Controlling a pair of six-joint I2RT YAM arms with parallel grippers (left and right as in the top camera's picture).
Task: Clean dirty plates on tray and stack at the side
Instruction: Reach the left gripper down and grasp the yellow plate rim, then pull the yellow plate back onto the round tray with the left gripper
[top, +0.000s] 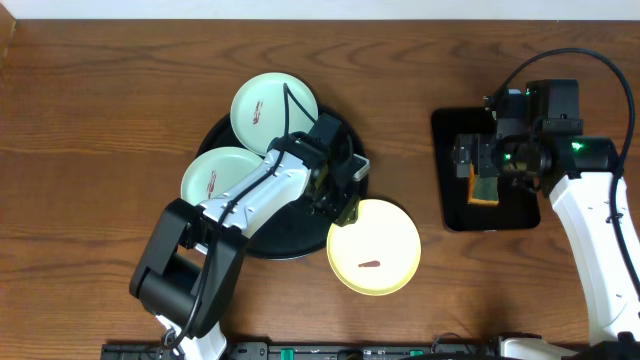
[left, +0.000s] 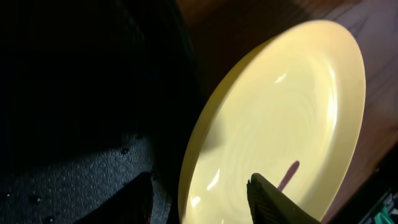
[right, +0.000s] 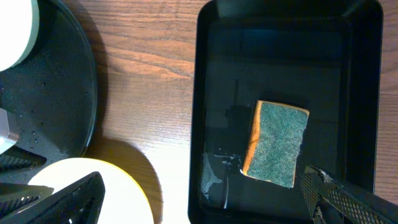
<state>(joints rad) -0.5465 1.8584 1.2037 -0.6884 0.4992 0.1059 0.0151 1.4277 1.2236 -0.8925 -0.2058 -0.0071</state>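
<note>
Grasp step: left jaws straddle yellow plate (top: 375, 248) rim (closed on it? cannot tell). Right jaws spread, sponge (right: 277, 144) beneath. Next: secure plate, then fetch sponge.

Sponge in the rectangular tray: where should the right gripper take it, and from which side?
Grip the sponge across its narrow width, on the two long side faces, straight down from above. It lies flat, green scouring face up, in the black rectangular tray, apart from its walls, so both long sides look free. The open right gripper above is turned roughly across that width.
</note>
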